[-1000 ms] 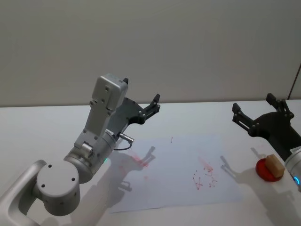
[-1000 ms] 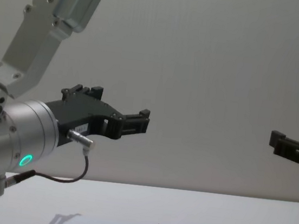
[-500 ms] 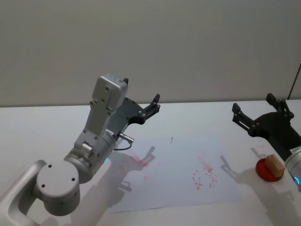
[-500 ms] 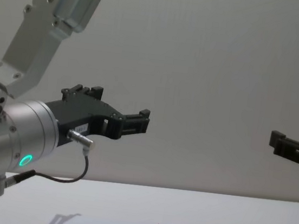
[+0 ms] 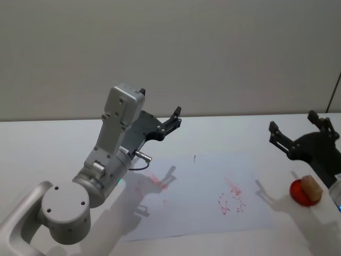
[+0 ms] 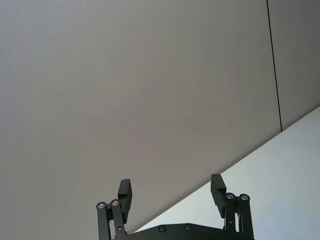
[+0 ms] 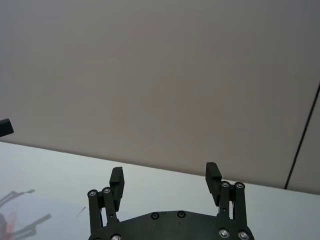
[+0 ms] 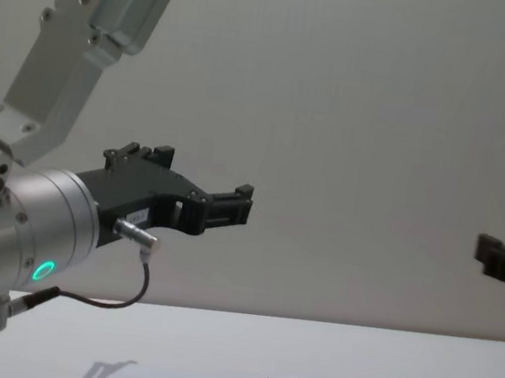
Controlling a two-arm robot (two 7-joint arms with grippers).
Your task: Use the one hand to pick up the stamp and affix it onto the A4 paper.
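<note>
Stamp [image 5: 311,188] rests on a red pad [image 5: 296,193] at the right of the table [image 5: 53,138], beside the A4 paper [image 5: 197,197] — right gripper [image 5: 292,121] hovers just behind it, left gripper [image 5: 176,116] raised near the paper's far left. Left wrist view: jaws apart. Right wrist view: jaws apart. Chest view: both held aloft.

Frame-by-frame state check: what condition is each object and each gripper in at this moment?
stamp: sitting on the red pad, not grasped.
A4 paper: lying flat on the table, red marks on it.
left gripper: open, empty, raised above the table.
right gripper: open, empty, held off the table near the stamp.
</note>
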